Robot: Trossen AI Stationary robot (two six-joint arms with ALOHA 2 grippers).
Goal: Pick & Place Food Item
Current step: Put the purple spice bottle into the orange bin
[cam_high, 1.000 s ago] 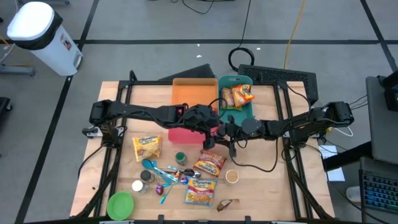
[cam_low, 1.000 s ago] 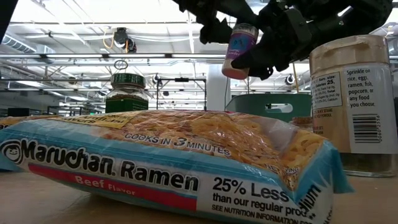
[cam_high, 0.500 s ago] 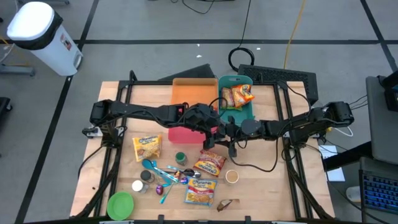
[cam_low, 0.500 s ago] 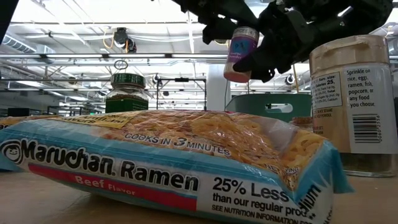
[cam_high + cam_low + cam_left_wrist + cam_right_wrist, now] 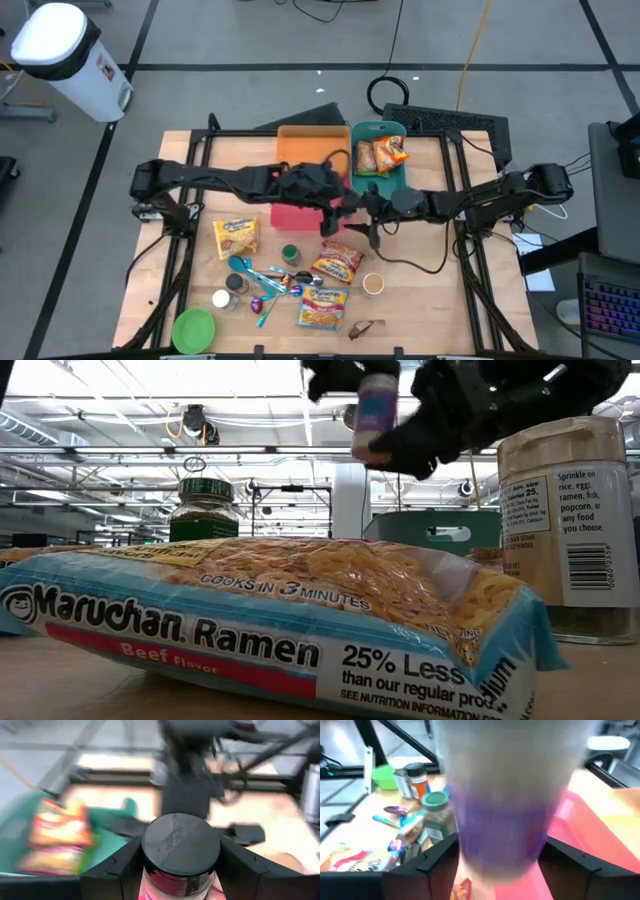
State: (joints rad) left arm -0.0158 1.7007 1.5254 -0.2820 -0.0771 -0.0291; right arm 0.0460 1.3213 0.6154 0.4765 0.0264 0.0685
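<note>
A small bottle (image 5: 375, 415) with a black cap (image 5: 181, 844) and a purple and pink label hangs high above the middle of the table. My left gripper (image 5: 181, 870) is shut on it, reaching in from the table's left (image 5: 335, 205). My right gripper (image 5: 502, 865) reaches in from the right (image 5: 366, 208) and is open. Its fingers stand on either side of the bottle's lower part (image 5: 500, 830), and I see no touch there. Ramen packs (image 5: 338, 262) lie on the table below. My left gripper pinches the bottle just under its black cap (image 5: 150, 881) between its two fingers, one on each side. The fingers come from the table's left, slanting a little downward. The bottle stands nearly upright in the hold, cap up, lifted clear of the table.
A green bin (image 5: 392, 178) with snack packs and an orange tray (image 5: 310, 150) stand at the far side, a pink tray (image 5: 298, 216) under the grippers. Ramen packs (image 5: 235, 238), jars (image 5: 290, 253), spoons (image 5: 262, 280) and a green bowl (image 5: 193, 328) fill the near side. A spice jar (image 5: 565, 520) stands near the front.
My left gripper has taken hold of the bottle under its cap and has risen with it, drawing a little toward the table's left. The bottle has moved up between my right gripper's fingers, which have let go.
</note>
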